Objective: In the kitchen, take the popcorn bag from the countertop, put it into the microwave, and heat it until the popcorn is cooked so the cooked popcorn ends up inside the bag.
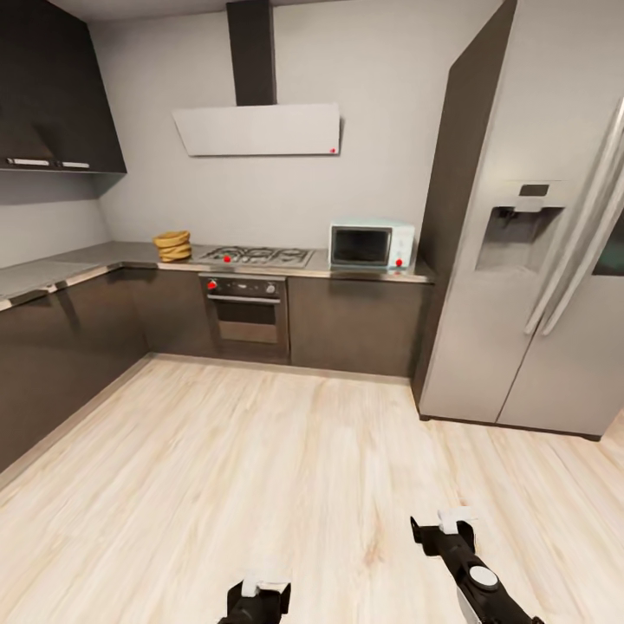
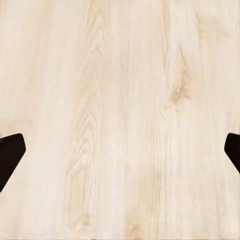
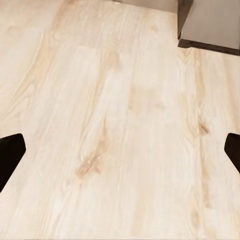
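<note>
Left gripper point(image 2: 120, 155): spread wide with nothing between the dark fingertips point(image 2: 10, 155), which sit at the two side edges of the left wrist view over bare floor; in the head view it is at the bottom edge, left of centre.
Right gripper point(image 3: 120, 155): likewise spread wide and empty, at the lower right of the head view.
Floor point(image 1: 260, 468): pale wood planks across the lower half of the head view.
Fridge point(image 1: 537, 260): tall steel unit at the right edge.
Countertop point(image 1: 364, 272): grey slab across the middle, turning along the left wall.
Microwave point(image 1: 372, 244): mint-blue box on the countertop, centre right, door closed.
Gas hob point(image 1: 254, 256): just left of the microwave, above the dark oven point(image 1: 247, 314).
Popcorn bag point(image 1: 172, 245): mustard-tan sack on the countertop, left of the hob, well apart from both grippers.
</note>
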